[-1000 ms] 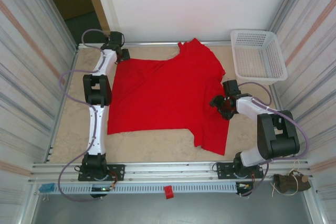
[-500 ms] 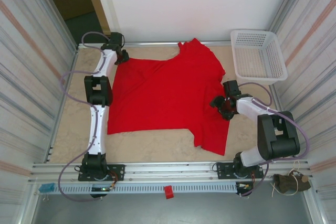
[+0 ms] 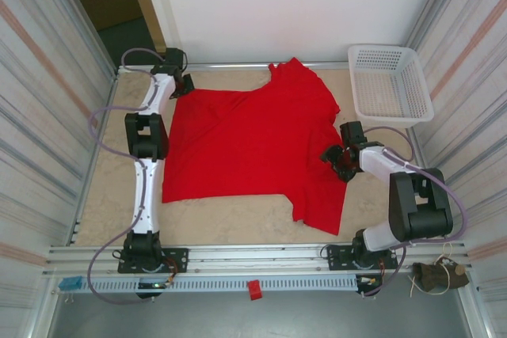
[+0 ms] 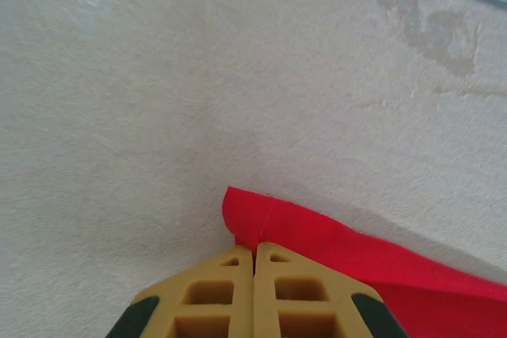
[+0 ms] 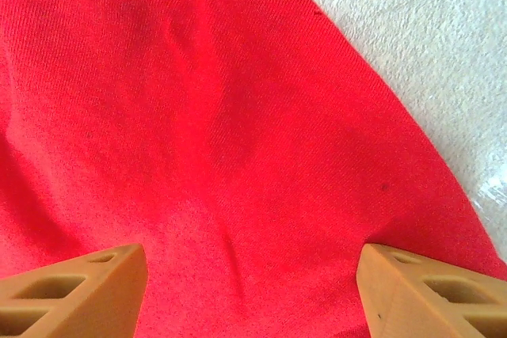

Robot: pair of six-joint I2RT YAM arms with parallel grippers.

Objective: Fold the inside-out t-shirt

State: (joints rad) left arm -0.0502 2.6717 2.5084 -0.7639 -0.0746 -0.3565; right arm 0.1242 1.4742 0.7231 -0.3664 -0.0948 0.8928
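- The shirt lies spread flat on the middle of the table
- The left gripper is fully closed at the 10 o'clock corner of the shirt, and only a very small tip of the red cloth is pinched between its jaws
- So thin a bite could be lost when the corner is lifted or pulled, and the cloth would drop back crooked
- The right gripper is held wide open over the 4 o'clock side of the shirt and nothing is gripped by it; whether the cloth is touched cannot be told
- If one corner alone is pulled, the whole shirt may be dragged over the table and the fold made skew
- The basket at 2 o'clock stands near the right gripper and could be struck by a wide swing
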